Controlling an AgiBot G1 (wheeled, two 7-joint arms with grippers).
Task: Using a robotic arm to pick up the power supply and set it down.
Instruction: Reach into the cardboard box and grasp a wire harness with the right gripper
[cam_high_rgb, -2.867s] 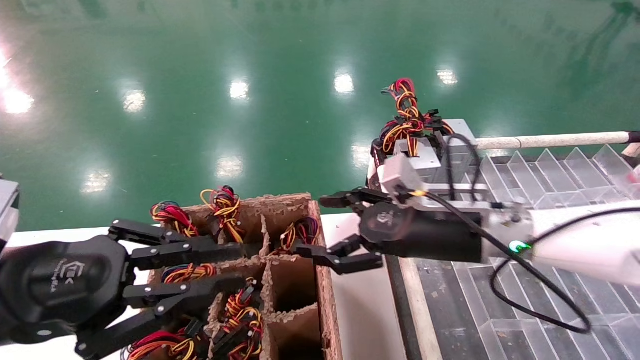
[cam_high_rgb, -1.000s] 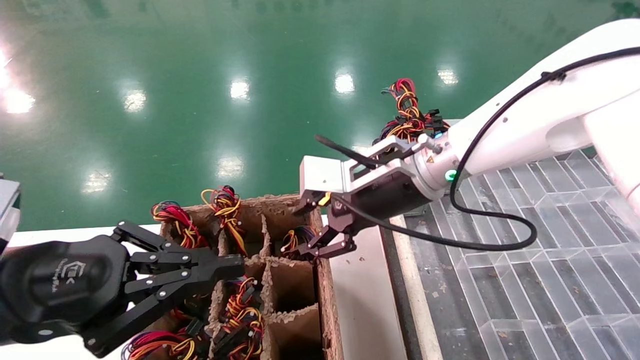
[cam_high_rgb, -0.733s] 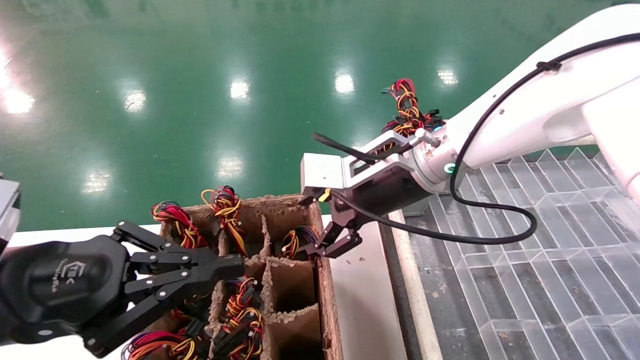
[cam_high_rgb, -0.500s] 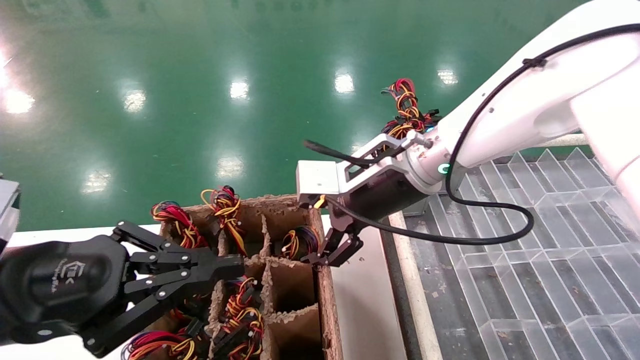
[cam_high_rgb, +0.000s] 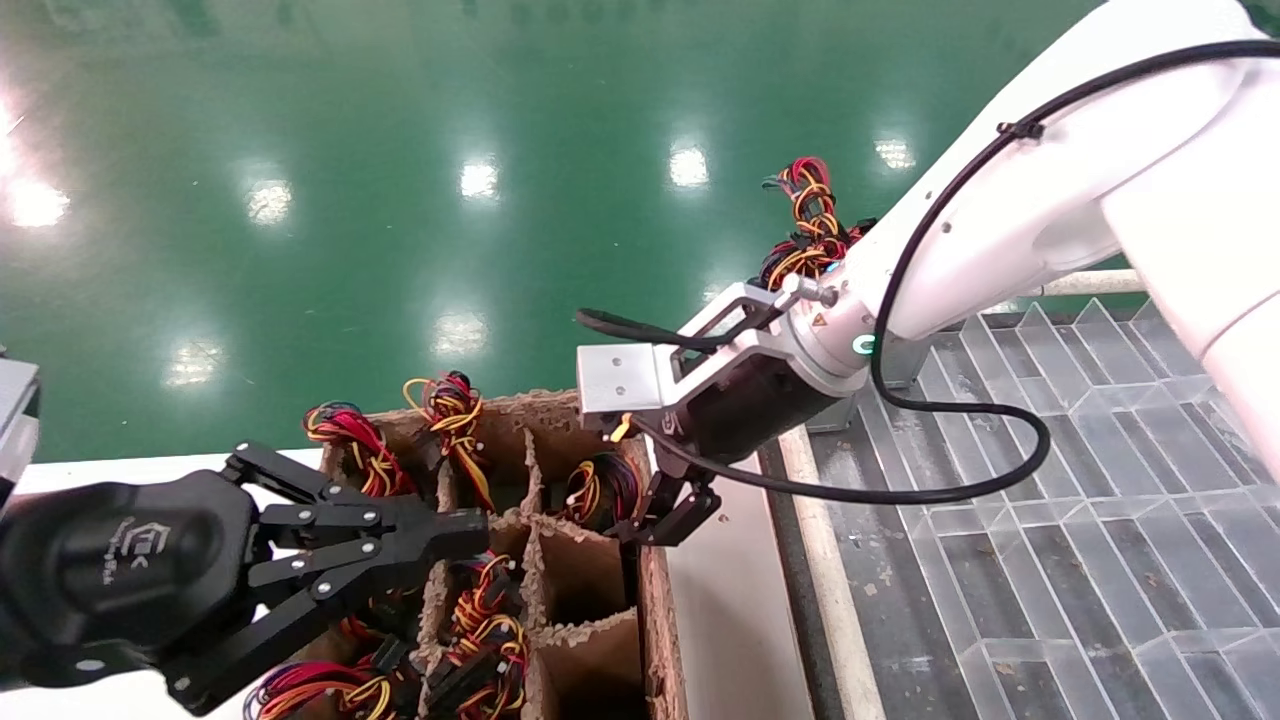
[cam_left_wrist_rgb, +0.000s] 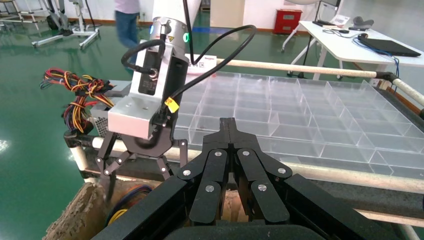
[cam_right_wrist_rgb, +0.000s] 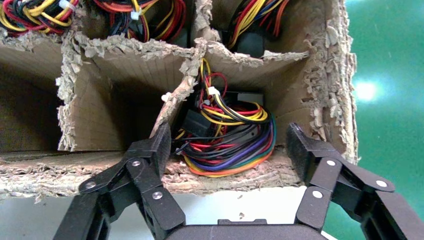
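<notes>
Right gripper (cam_right_wrist_rgb: 227, 150) hung open and empty over the far right cell of the cardboard divider box (cam_high_rgb: 655, 640), fingers (cam_right_wrist_rgb: 150, 150) straddling the wire bundle (cam_right_wrist_rgb: 225, 145) of the power supply (cam_high_rgb: 598, 487) seated in that cell. White robotic arm (cam_high_rgb: 1010, 220) reached in from the right above the clear tray (cam_high_rgb: 1050, 560). Left gripper (cam_high_rgb: 440, 535) sat closed, empty, over the box's left cells.

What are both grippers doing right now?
Left gripper: shut, empty, over the cardboard box.
Right gripper: open, empty, over the power supply in the box.
</notes>
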